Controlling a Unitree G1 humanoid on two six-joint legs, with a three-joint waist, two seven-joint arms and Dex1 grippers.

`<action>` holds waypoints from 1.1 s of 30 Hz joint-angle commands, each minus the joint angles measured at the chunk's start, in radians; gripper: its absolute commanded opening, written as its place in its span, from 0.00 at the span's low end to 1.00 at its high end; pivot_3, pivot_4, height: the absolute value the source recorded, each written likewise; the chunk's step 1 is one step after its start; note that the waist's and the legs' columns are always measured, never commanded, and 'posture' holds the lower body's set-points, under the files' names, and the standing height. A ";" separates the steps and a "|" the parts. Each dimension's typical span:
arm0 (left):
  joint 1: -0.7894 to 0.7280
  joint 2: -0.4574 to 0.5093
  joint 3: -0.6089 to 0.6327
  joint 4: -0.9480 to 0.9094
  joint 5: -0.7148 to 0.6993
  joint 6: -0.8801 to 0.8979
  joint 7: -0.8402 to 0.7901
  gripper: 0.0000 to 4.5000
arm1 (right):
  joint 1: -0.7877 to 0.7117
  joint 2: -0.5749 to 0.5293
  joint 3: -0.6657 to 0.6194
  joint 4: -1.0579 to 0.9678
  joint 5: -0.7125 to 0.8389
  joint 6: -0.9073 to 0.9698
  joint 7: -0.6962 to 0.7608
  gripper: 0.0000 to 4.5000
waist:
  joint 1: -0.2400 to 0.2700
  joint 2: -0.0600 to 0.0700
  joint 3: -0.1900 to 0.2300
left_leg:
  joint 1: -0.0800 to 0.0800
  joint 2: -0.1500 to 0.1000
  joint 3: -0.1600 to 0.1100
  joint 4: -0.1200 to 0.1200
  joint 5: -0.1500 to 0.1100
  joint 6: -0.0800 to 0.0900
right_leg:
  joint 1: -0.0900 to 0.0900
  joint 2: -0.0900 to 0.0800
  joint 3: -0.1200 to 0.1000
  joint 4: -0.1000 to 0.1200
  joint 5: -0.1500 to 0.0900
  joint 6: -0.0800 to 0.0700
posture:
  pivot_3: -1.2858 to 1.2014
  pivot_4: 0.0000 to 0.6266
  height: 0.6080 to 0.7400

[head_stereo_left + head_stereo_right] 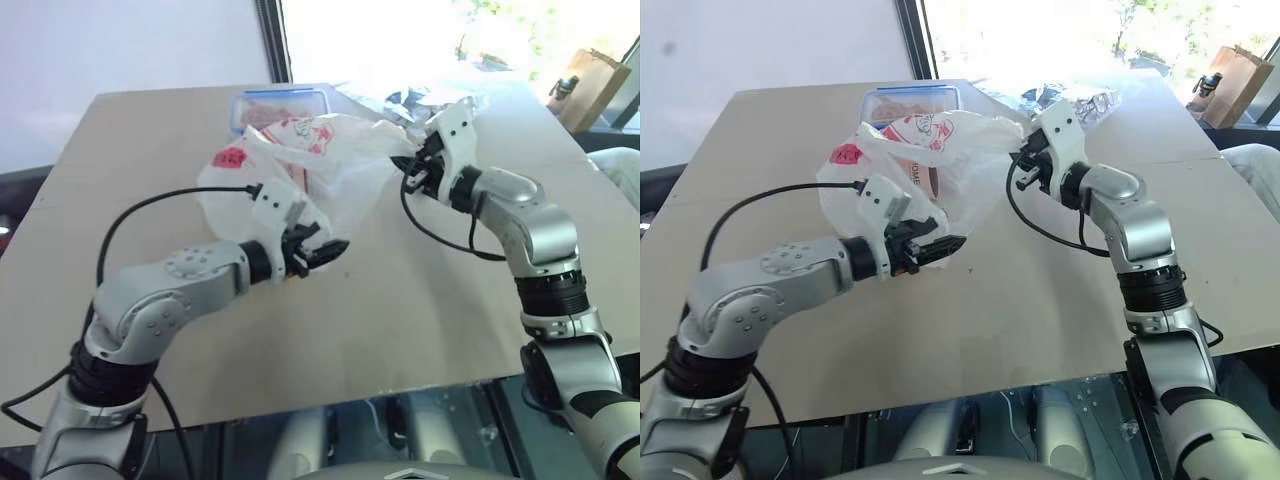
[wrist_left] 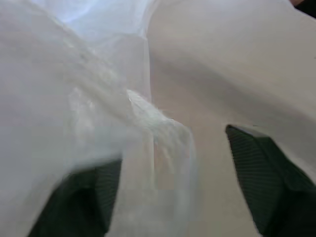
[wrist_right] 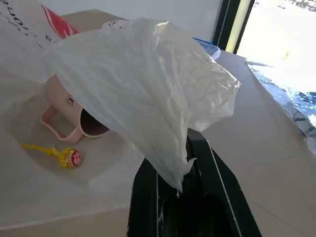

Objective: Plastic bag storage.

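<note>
The plastic bag [image 1: 335, 150], thin translucent white with red print, hangs lifted over the middle of the table. My right gripper [image 1: 412, 172] is shut on the bag's right upper edge, and the film bunches between its fingers [image 3: 148, 197]. At the bag's lower front edge my left gripper [image 1: 325, 250] is open. A fold of the bag [image 2: 158, 133] lies between its two fingers [image 2: 261, 182], which stand apart. Under the raised film a pink mug [image 3: 64, 113] lies on its side beside a yellow-sticked lollipop [image 3: 71, 158].
A blue-lidded clear food box [image 1: 280, 100] sits right behind the bag. A crumpled clear-silvery wrapper [image 1: 1080, 100] lies at the back right. The light wooden table [image 1: 400, 320] has bare room in front. A brown paper bag [image 1: 597, 85] stands beyond the table's right corner.
</note>
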 commanded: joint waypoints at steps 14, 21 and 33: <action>-0.568 0.061 0.401 0.674 -0.137 -0.262 -0.110 0.01 | -0.572 -0.145 -0.282 0.410 0.086 -0.199 -0.015 0.00 | 0.013 -0.001 0.007 | 0.000 -0.005 -0.001 0.001 -0.001 0.001 | 0.002 -0.001 -0.003 0.001 0.000 0.001 | 0.52 0.24 1.00; -0.711 -0.069 0.339 0.846 0.054 -0.357 -0.220 0.01 | -0.606 -0.249 -0.289 0.397 0.083 -0.162 -0.005 0.00 | 0.003 -0.002 0.007 | -0.012 -0.005 -0.003 0.000 -0.002 0.003 | -0.007 -0.003 -0.006 -0.003 0.000 0.002 | 0.52 0.24 1.00; -0.328 -0.205 0.232 0.408 0.166 -0.254 -0.150 0.01 | 0.033 -0.257 -0.292 -0.448 0.188 0.334 -0.232 0.00 | 0.005 -0.001 0.007 | -0.017 -0.002 0.004 0.001 -0.002 0.003 | -0.018 -0.008 -0.002 0.003 0.000 0.002 | 0.52 0.24 1.00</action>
